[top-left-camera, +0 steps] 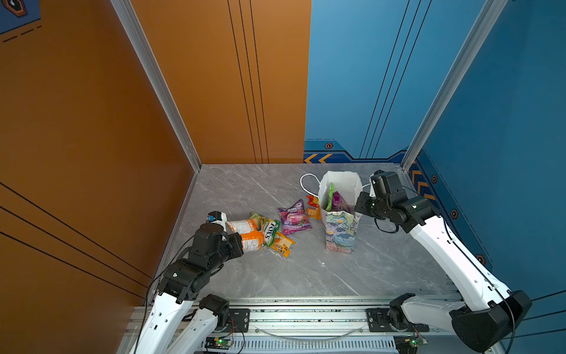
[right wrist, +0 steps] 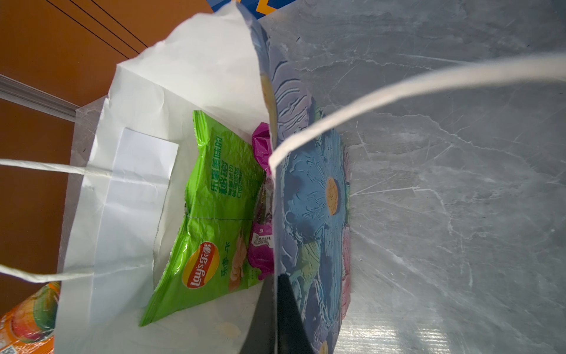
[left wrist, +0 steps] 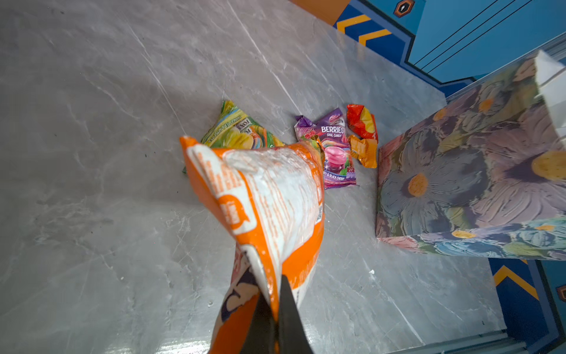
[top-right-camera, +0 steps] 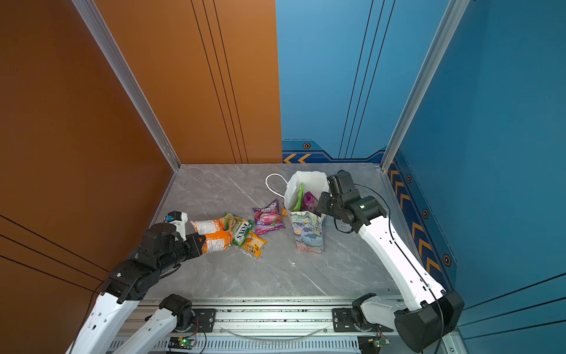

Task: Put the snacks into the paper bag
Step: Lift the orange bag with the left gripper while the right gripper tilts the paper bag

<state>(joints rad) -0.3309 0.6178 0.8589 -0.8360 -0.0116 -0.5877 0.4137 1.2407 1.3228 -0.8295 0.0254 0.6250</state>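
Left gripper [left wrist: 274,294] is pinching the glossy orange packet [left wrist: 269,196] by its edge, risking a slip; right gripper [right wrist: 275,285] is clamping the paper bag [right wrist: 309,196] rim, possibly tipping it.

In both top views the paper bag [top-left-camera: 341,228] stands right of centre on the counter [top-left-camera: 306,275], with the Lay's packet [top-left-camera: 330,197] and another packet [top-left-camera: 340,203] inside. Two sachets [top-left-camera: 313,207] lie just left of it. Further left come the Berries packet [top-left-camera: 294,217], the Fox's packet [top-left-camera: 268,230] overlapping a flat packet [top-left-camera: 283,244] below it, then a large packet [top-left-camera: 249,236] pinched by the left gripper [top-left-camera: 241,242]
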